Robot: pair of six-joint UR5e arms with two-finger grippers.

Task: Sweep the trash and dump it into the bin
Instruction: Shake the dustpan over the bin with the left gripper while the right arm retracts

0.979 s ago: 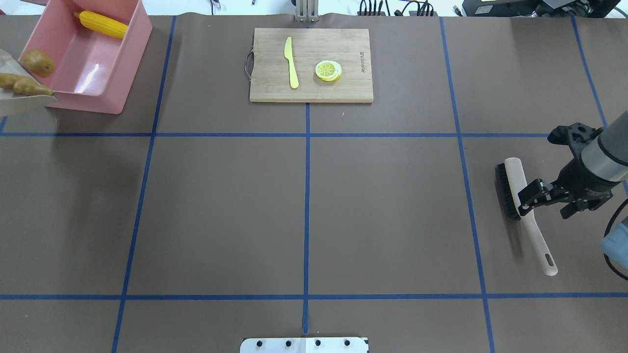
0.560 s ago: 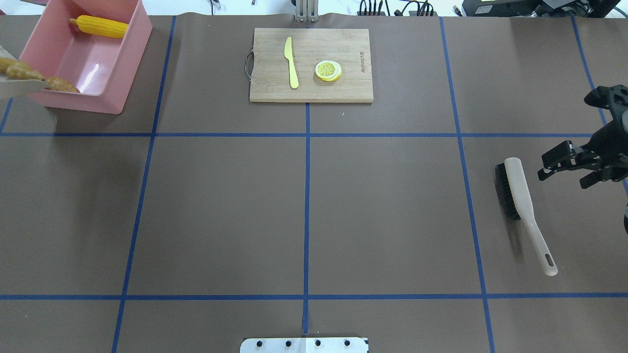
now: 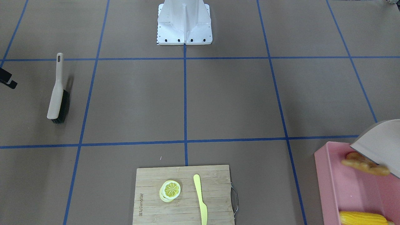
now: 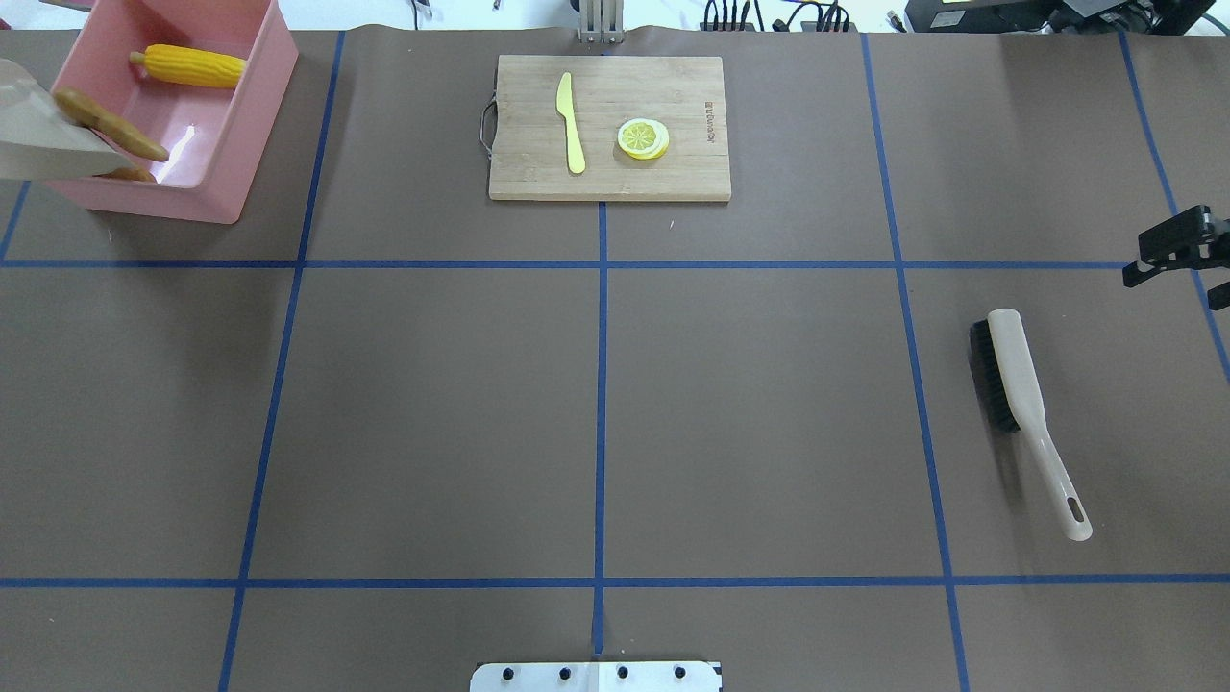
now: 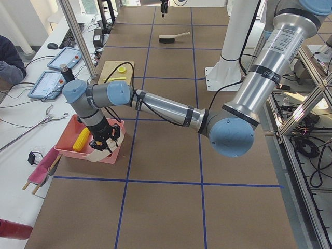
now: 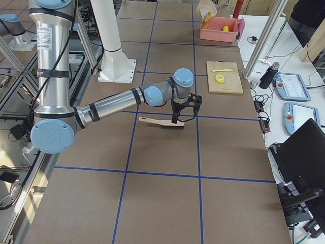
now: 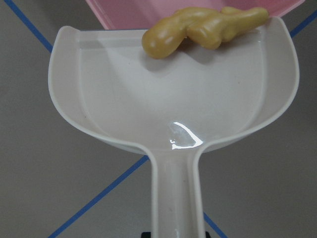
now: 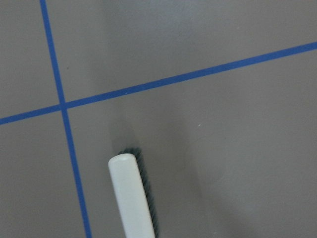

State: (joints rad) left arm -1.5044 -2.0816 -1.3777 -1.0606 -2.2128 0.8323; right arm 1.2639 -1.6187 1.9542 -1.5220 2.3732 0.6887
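Note:
The pink bin (image 4: 245, 115) stands at the far left corner. The yellow corn cob (image 4: 187, 65) lies inside it. The beige dustpan (image 4: 38, 144) is tilted over the bin's near left rim. The tan ginger root (image 4: 110, 125) lies across the pan's lip, half over the bin, as the left wrist view (image 7: 203, 27) also shows. A brown sliver of the potato (image 4: 132, 175) shows in the bin under the pan's edge. My left gripper is shut on the dustpan handle (image 7: 176, 198), below the wrist view's bottom edge. My right gripper (image 4: 1177, 288) is open and empty at the right edge.
A brush (image 4: 1019, 404) with black bristles lies on the table at the right, left of my right gripper. A wooden cutting board (image 4: 673, 173) at the far middle holds a yellow-green knife (image 4: 572, 125) and a lemon slice (image 4: 643, 138). Blue tape lines cross the brown table.
The dustpan tipped further; the potato fell from it into the bin and the ginger slid to its lip. My right gripper left the brush handle and drew back toward the right edge.

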